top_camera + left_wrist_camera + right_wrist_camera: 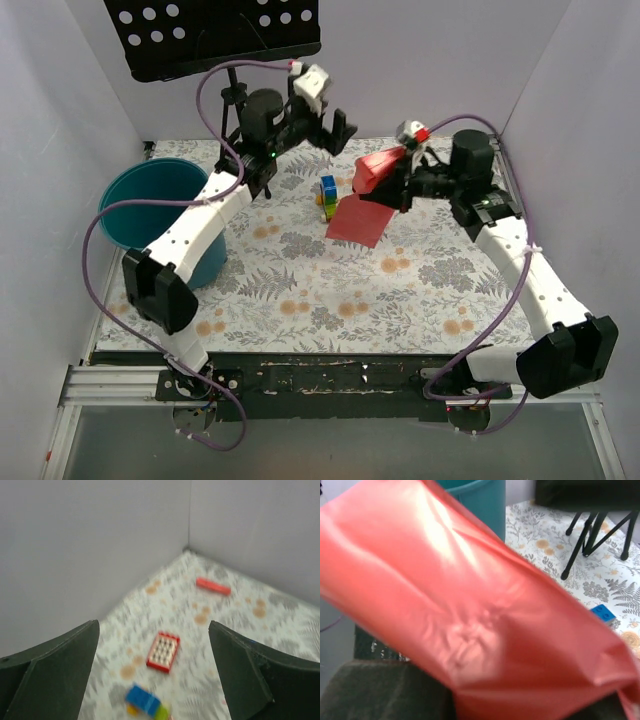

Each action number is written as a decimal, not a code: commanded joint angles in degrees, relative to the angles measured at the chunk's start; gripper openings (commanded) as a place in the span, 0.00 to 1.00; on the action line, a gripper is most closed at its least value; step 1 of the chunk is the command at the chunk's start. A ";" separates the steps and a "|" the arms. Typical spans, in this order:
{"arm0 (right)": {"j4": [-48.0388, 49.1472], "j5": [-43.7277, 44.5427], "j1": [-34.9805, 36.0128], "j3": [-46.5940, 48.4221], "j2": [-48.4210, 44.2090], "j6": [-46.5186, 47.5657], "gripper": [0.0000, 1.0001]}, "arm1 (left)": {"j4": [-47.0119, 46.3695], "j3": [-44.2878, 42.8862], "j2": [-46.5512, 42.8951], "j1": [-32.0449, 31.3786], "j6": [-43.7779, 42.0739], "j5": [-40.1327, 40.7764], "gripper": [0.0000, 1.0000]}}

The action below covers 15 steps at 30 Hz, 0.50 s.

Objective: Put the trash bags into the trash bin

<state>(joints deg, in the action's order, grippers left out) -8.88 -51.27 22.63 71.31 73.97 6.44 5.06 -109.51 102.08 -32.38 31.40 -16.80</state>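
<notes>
right gripper (397, 178) is clamped on the pink-red trash bag (362, 208), which droops down next to the little block stack (327, 197). left gripper (152, 625) is wide open, holding nothing. teal trash bin (130, 215) sits well apart at the table's left edge

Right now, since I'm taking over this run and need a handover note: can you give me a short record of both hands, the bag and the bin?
left hand: open, empty, held high
right hand: shut on the trash bag
trash bag: hanging from the right hand, outside the bin
trash bin: upright, on the left, apart from the bag
task: bag not yet in the bin
</notes>
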 commanded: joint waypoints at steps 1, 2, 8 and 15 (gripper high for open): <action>2.82 -17.81 -9.61 4.36 -0.33 -18.89 0.01 | -1.09 17.27 -17.32 1.27 5.17 -5.43 0.94; 1.60 -18.51 -10.84 5.93 0.37 -20.05 0.01 | -0.58 21.84 -21.10 1.27 4.03 -5.87 0.94; 10.10 -20.21 -17.35 10.16 8.02 -35.43 0.01 | 11.28 34.62 -33.78 1.79 -1.08 -12.79 0.94; 14.68 -14.21 -18.85 14.21 12.42 -40.89 0.01 | -2.84 37.89 -25.99 1.01 15.43 -19.40 0.83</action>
<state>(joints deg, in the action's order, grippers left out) -0.62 -66.92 4.27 81.14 85.89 -28.14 8.14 -72.71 67.35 -30.70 37.56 -30.17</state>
